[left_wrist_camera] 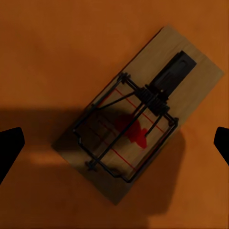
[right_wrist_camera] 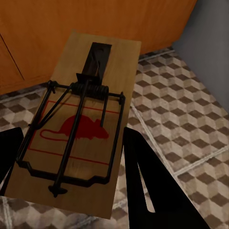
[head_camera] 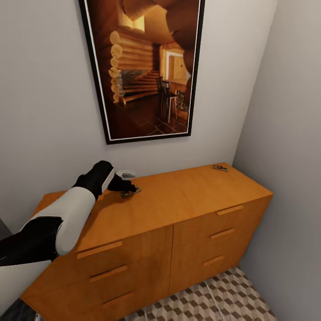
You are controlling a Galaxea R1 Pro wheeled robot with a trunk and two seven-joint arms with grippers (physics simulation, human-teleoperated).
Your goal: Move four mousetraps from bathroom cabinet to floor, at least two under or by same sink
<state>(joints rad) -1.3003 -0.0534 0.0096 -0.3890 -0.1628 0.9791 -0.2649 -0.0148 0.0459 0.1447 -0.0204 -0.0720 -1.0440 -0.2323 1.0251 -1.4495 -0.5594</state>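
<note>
A mousetrap on the cabinet is straddled by the wide-spread left end effector; another mousetrap is apparently gripped by the right end effector (above the bathroom floor).

Three mousetraps, one cabinet, one framed picture

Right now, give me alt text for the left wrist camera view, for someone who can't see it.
A wooden mousetrap with a black wire bar, spring and red mouse print lies flat and diagonal on the orange-brown cabinet top. The left gripper hangs open above it, dark fingertips at either edge, not touching the trap.
</note>
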